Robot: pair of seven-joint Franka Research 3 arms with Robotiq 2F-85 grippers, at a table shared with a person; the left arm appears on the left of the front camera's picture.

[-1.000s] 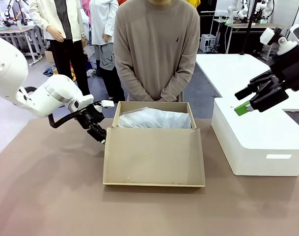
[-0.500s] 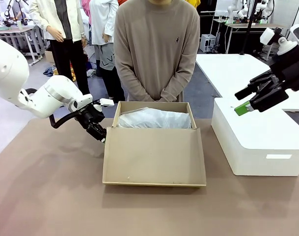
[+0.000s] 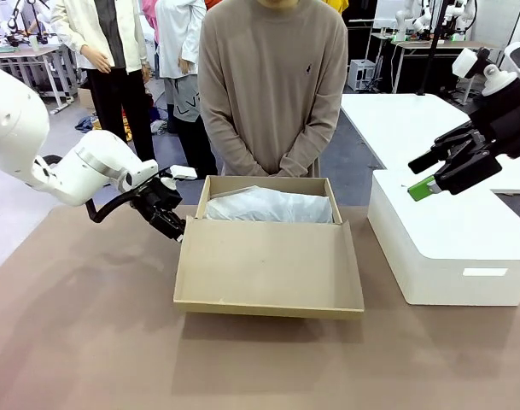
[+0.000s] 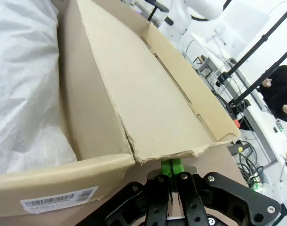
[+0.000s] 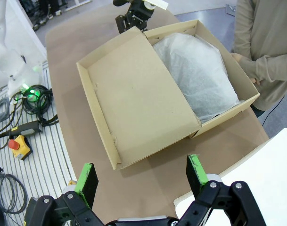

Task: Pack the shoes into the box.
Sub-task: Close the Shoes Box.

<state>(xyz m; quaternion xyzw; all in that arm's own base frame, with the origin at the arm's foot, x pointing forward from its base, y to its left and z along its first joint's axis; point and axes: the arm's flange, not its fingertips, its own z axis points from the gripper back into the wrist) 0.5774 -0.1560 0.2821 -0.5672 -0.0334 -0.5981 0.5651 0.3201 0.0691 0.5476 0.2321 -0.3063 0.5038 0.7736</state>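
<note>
The brown cardboard box (image 3: 269,182) sits mid-table, its inside covered by white tissue paper (image 3: 268,207). The shoes are hidden. Its big flap lid (image 3: 268,266) hangs out toward me, front edge raised off the table. My left gripper (image 3: 175,228) is shut, its tips pressed against the lid's left corner by the hinge. In the left wrist view the closed green pads (image 4: 172,168) sit just under the lid's torn corner (image 4: 148,99). My right gripper (image 3: 423,175) hovers open and empty above the white block; the right wrist view shows the lid (image 5: 138,94) beyond it.
A large white block (image 3: 452,239) stands on the table to the right of the box. A person stands at the far edge behind the box, hands (image 3: 281,162) clasped. Bare brown tabletop (image 3: 89,342) lies at the front and left. Cables lie on the floor (image 5: 30,99).
The lid's front edge has lifted off the table and swung up slightly. My left gripper has moved a little up along the lid's left corner. The right arm has not moved.
</note>
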